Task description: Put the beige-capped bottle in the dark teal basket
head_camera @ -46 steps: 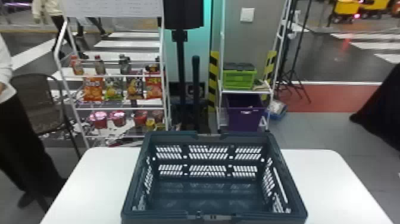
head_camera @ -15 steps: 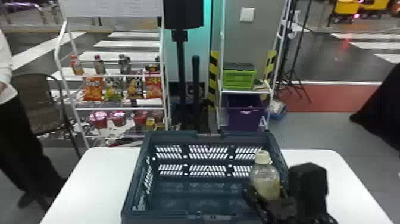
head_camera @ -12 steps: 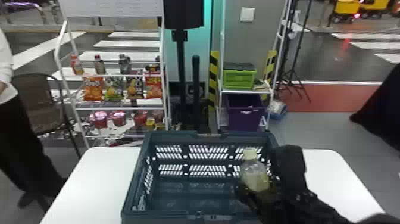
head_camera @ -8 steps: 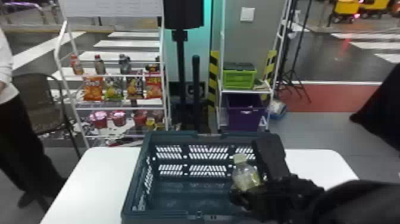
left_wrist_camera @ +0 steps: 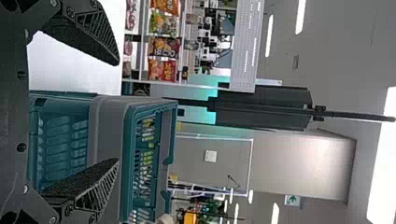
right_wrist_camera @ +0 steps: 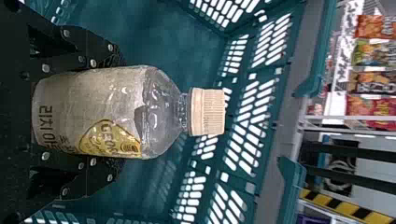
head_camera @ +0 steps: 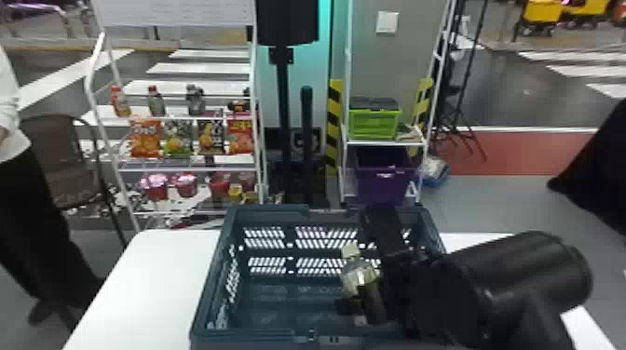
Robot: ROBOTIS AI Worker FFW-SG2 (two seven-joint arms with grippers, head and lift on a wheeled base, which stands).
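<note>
Two pincers are at work height. The right pincer (head_camera: 362,298) is closed on the bottle (head_camera: 357,274), its fingers against both sides of the body. The left pincer (left_wrist_camera: 116,111) has its fingers spread wide and grips nothing.

The bottle is within the basket's walls, right of the middle, cap up and leaning a little left. Between it and the left wall of the basket (head_camera: 265,212) lies a broad open stretch of basket floor; the far wall stands beyond the cap, apart from it. On the right the room is tighter, with the right arm (head_camera: 507,279) crossing above the right rim. The white surface (head_camera: 153,274) shows bare left of the basket, and a far strip shows on the right.

The arm and pincer hide much of the right wall and the near right corner. The bottle's base is hard to make out, so I cannot tell whether it touches the basket floor. The basket's near side is cut off by the bottom edge of the head view.
</note>
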